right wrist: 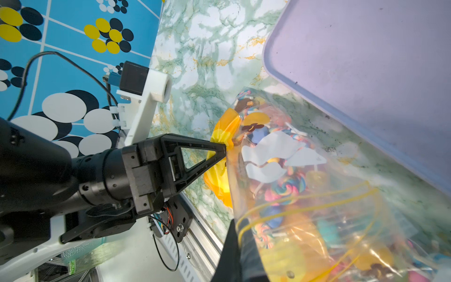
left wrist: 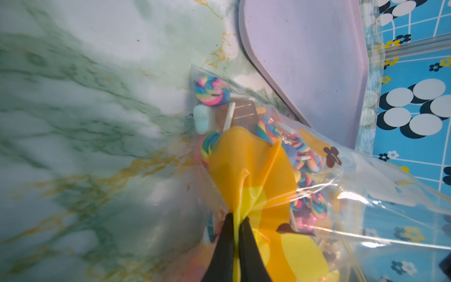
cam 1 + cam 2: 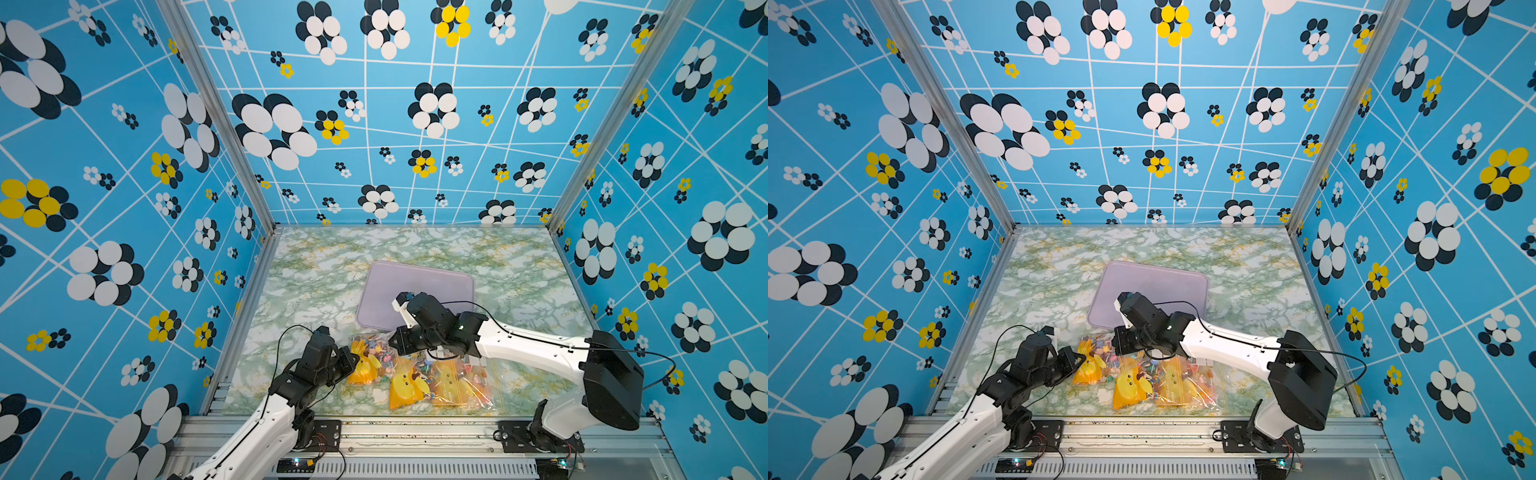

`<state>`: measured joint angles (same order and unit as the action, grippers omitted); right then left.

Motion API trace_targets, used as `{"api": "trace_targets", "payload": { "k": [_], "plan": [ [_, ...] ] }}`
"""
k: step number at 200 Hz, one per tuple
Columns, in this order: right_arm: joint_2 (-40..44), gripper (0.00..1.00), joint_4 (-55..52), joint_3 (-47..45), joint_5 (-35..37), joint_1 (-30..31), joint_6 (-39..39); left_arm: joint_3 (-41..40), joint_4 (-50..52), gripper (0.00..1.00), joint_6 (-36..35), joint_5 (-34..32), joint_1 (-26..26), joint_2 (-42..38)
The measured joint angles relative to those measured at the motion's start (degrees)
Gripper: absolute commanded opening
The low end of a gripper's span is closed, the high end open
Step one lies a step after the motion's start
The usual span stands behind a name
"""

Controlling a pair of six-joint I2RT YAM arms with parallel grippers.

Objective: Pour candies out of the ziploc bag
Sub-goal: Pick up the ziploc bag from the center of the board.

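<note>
Left hand: jaws pinched tight on a yellow-printed fold of the ziploc bag, at the end nearest the left arm.
Right hand: closed on the bag's edge, by the yellow zip lines.
Candies: inside the bag, swirl lollipops pressed against the clear film.
Bag: on the tabletop near its front edge, one corner just beside the lilac tray.

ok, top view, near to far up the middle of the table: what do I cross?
aluminium front rail → ziploc bag with the candies inside → lavender tray → blue flower-print back wall. The right arm overlaps the bag and tray, so it is left out.
</note>
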<state>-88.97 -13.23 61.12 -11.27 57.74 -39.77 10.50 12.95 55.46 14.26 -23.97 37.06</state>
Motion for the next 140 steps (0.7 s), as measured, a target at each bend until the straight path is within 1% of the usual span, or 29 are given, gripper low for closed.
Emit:
{"api": "trace_targets", "payload": {
  "k": [49,109,140],
  "plan": [
    [0.00,0.00,-2.73,2.86,1.77,-0.11,2.51,1.07,-2.27,0.00,0.00,0.55,0.00,1.53],
    [0.00,0.00,-4.74,5.20,2.99,-1.46,4.92,1.75,-5.20,0.00,0.04,0.39,0.00,1.55],
    [0.00,0.00,-5.60,6.36,3.45,-2.93,5.79,3.21,-8.09,0.00,0.02,0.13,0.00,4.68]
  ]
}}
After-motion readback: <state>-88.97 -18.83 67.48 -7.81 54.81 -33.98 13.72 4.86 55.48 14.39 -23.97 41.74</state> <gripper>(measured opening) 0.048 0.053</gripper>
